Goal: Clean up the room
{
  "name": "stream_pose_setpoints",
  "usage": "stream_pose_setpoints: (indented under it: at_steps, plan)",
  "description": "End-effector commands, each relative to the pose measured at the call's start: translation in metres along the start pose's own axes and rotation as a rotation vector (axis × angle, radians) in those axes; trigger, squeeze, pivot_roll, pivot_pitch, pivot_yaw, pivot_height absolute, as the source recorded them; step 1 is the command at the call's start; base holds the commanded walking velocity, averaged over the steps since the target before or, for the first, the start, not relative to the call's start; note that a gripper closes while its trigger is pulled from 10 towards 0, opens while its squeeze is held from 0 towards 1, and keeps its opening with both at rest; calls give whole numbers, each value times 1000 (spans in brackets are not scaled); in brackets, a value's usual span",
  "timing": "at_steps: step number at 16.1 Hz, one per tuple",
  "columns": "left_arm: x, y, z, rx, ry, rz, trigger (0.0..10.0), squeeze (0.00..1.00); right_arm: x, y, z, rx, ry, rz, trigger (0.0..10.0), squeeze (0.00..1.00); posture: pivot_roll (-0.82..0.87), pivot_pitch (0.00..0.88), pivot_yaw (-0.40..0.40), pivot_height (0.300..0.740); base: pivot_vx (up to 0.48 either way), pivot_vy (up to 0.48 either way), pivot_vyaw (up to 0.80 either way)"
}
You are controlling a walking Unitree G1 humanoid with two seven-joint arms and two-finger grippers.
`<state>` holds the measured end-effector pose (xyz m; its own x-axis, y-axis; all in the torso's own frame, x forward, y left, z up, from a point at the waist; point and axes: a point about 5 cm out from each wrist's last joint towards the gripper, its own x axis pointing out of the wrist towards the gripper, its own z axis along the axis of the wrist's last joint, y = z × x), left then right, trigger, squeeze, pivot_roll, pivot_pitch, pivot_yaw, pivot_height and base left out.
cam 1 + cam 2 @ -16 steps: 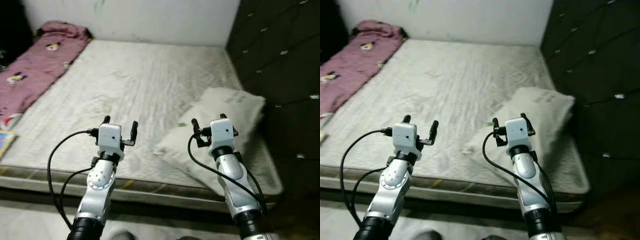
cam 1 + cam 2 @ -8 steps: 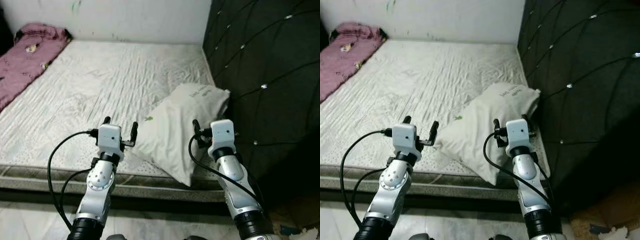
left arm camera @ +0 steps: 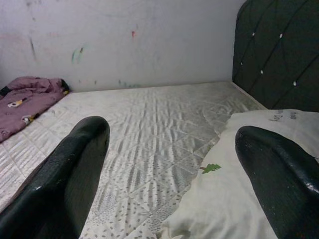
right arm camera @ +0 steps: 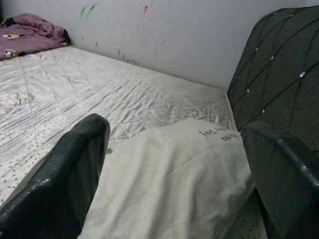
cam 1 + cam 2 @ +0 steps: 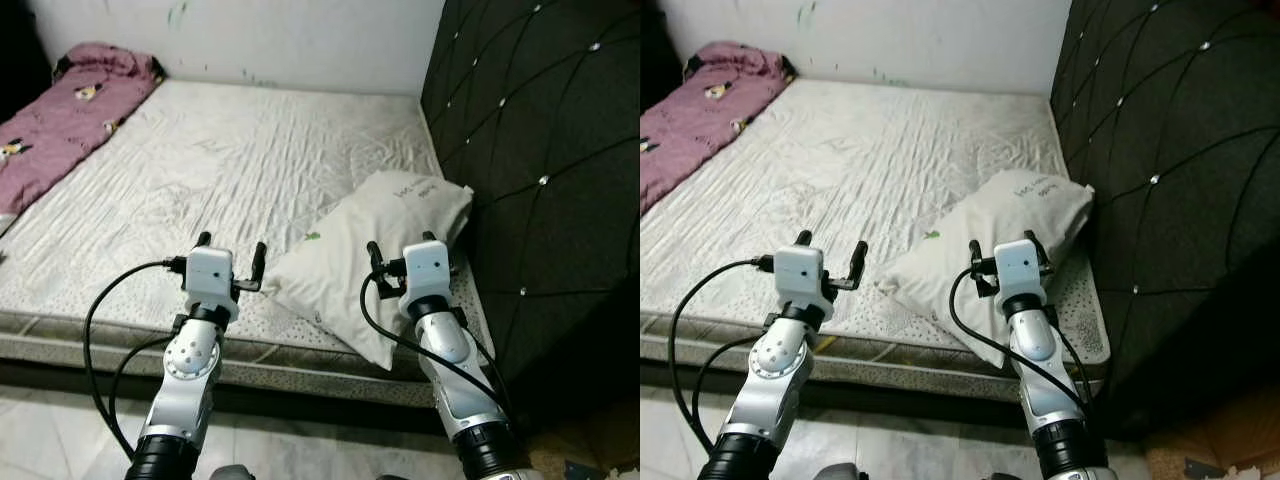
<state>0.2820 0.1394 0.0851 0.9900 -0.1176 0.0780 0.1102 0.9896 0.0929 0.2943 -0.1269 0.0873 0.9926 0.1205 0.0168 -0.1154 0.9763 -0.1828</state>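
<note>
A: Two end effectors up, both over the near edge of the bare white quilted mattress (image 5: 250, 160). Target?

B: Likely the cream rectangular fabric pillow (image 5: 365, 250), lying askew at the mattress's near right corner, top corner against the black tufted padded headboard (image 5: 540, 150).

A: Which way from the arms?

B: Straight ahead of the right end effector (image 5: 398, 257), just beyond its tips and a bit lower. From the left end effector (image 5: 229, 250) it lies ahead and off to the right; the pillow's near-left corner is just beside that arm's right finger.

A: Long axis?

B: Diagonal, near-left to far-right, toward the headboard.

A: Nearer arm?

B: Right, I'd say. Left could catch the near-left corner.

A: Finger state?

B: Both spread wide, holding nothing; the wrist views show clear gaps, pillow in the right arm's gap.

A: Anything else?

B: Crumpled mauve printed blanket (image 5: 70, 110) along the far left side, well apart from both arms.
</note>
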Motion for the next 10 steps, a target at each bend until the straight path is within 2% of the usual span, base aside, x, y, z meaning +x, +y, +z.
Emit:
stream_pose_setpoints:
  at_steps: [1,10]
  plan:
    - [1,0,2,5,-4,-3,10000,0,3,0,4,-11,-2,8,10000,0,40,0,4,740,0,0,0]
    - [1,0,2,5,-4,-3,10000,0,3,0,4,-11,-2,8,10000,0,40,0,4,740,0,0,0]
